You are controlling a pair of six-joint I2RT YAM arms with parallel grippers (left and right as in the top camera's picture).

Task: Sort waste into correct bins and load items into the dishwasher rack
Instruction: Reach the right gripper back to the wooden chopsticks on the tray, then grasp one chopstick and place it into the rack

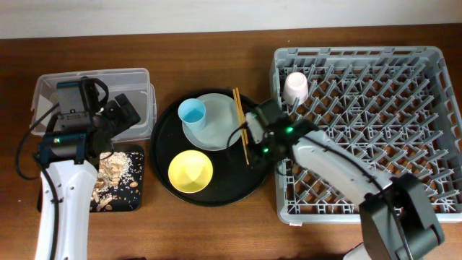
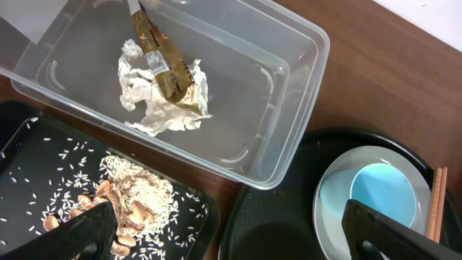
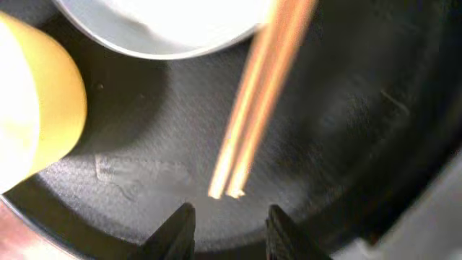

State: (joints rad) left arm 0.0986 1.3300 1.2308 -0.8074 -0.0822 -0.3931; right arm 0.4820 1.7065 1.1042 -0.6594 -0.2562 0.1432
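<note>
The crumpled white tissue [image 2: 162,101] and the gold-brown wrapper [image 2: 164,63] lie in the clear tub [image 2: 289,108]. Beige food scraps [image 2: 137,198] are spread on the flat black tray [image 1: 133,198]. My left gripper [image 2: 231,242] hangs open and empty above the clear tub, near its right side. A blue cup [image 1: 193,112] stands on the grey-white plate [image 1: 216,130], with the yellow bowl [image 1: 190,171] in front. A pink cup [image 1: 296,87] stands upside down in the grey rack [image 1: 375,209]. My right gripper [image 3: 229,231] is open just short of the chopsticks' [image 3: 253,108] near ends, nothing between its fingers.
The plate, bowl and chopsticks [image 1: 240,123] all rest on a big round black tray [image 1: 224,191] between the tub [image 1: 141,76] and the rack. My right arm reaches from the rack's front corner over the round tray's right rim. Brown tabletop surrounds everything.
</note>
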